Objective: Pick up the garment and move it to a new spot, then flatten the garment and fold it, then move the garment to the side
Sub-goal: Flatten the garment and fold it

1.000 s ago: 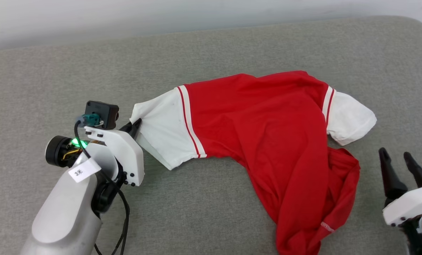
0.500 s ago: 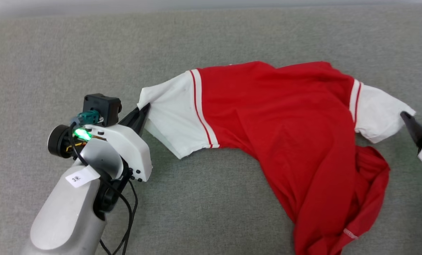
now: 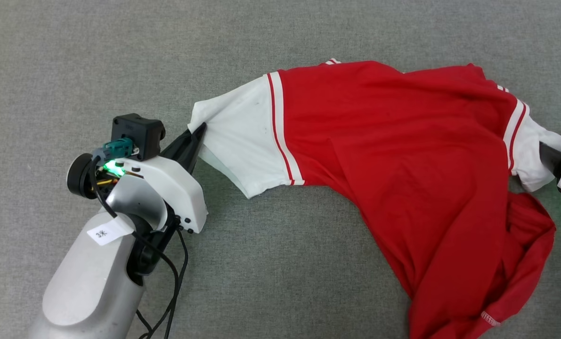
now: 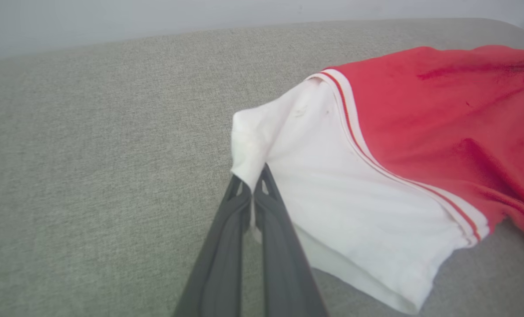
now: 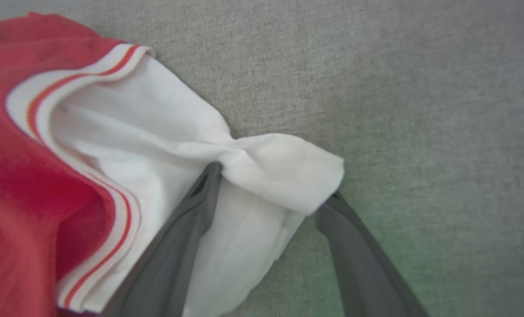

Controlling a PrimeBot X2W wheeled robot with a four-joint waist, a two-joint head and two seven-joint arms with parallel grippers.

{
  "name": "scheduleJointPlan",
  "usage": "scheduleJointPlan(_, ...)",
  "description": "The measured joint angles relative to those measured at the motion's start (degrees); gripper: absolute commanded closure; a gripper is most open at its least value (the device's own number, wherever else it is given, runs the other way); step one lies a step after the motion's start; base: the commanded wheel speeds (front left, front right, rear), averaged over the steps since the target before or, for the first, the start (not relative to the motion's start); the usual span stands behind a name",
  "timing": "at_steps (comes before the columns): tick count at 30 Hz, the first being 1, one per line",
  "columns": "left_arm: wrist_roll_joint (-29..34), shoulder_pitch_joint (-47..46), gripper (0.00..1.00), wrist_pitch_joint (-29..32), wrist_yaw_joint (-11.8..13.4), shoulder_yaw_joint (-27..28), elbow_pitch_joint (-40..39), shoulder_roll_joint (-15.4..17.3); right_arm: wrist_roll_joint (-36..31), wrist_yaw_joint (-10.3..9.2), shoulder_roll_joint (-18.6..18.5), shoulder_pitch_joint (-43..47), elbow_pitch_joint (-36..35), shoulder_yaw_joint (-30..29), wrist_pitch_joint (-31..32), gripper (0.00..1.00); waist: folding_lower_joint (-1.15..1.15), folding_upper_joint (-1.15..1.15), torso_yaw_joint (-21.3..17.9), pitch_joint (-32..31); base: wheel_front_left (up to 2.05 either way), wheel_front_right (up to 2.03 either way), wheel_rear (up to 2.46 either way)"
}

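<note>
1. The shirt [image 3: 393,155] lies on a grey fabric surface [image 3: 280,263]. Its red body stretches across the middle of the head view, then bends down toward the lower right; there the hem end [image 3: 454,306] lies crumpled and folded over on itself.
2. The left gripper [image 4: 251,176] is closed tight on the corner of the cuff of the left sleeve [image 4: 332,193] (left as the robot has it). A thin edge of white cloth is pinched between its two dark fingers [image 4: 222,251]; the cloth rises to a small peak just past the tips.
3. From that pinch the left sleeve fans out toward the red-and-white striped band [image 4: 389,169], where the red cloth begins; the lower edge of the sleeve hangs open just above the surface.
4. The right gripper [image 5: 272,185] stands wide open at the right sleeve [image 5: 156,132]. Its fingers straddle a twisted fold of the white cuff, and both tips are tucked under the cloth; the fold lies between them but is not clamped.
5. In the head view the white body of the right gripper sits at the right edge, touching the right sleeve.
6. The silver forearm [image 3: 89,287] of the left arm comes up from the lower left of the head view; a green light [image 3: 113,165] glows at the wrist, and a black cable [image 3: 179,278] loops beside it.
</note>
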Motion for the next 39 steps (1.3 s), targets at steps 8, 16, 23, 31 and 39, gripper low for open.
scheduleJointPlan(8,-0.65,0.02,1.0,-0.74,0.08,0.15,0.99,-0.01,-0.16,0.0,0.38,-0.6,1.38,1.22,2.37,1.0,-0.01,0.0,-0.5,-0.86,0.0,0.0,0.0)
scheduleJointPlan(16,-1.45,0.02,1.0,-5.15,1.04,2.82,2.93,0.3,-0.51,0.0,-1.67,-0.75,-2.16,2.37,-6.5,1.0,0.0,0.0,-1.44,-4.5,0.0,0.0,0.0)
scheduleJointPlan(23,-1.38,-4.93,1.0,-9.67,1.31,5.6,6.05,1.35,-2.9,0.02,-2.5,-4.34,-4.59,2.56,-10.95,1.0,0.0,0.0,-2.8,-7.77,0.0,0.0,0.0)
scheduleJointPlan(31,-1.09,-20.13,1.0,-12.09,0.7,8.25,13.21,2.44,-6.37,0.03,-2.01,-15.49,-4.48,3.63,-16.08,1.0,0.0,0.0,-4.09,-7.22,0.0,0.0,0.0)
scheduleJointPlan(39,1.08,-38.87,1.0,-15.14,-0.64,9.37,22.57,5.28,-8.8,0.04,-2.37,-31.38,-3.02,5.37,-23.64,1.0,0.0,0.0,-4.99,-2.99,0.0,0.0,0.0)
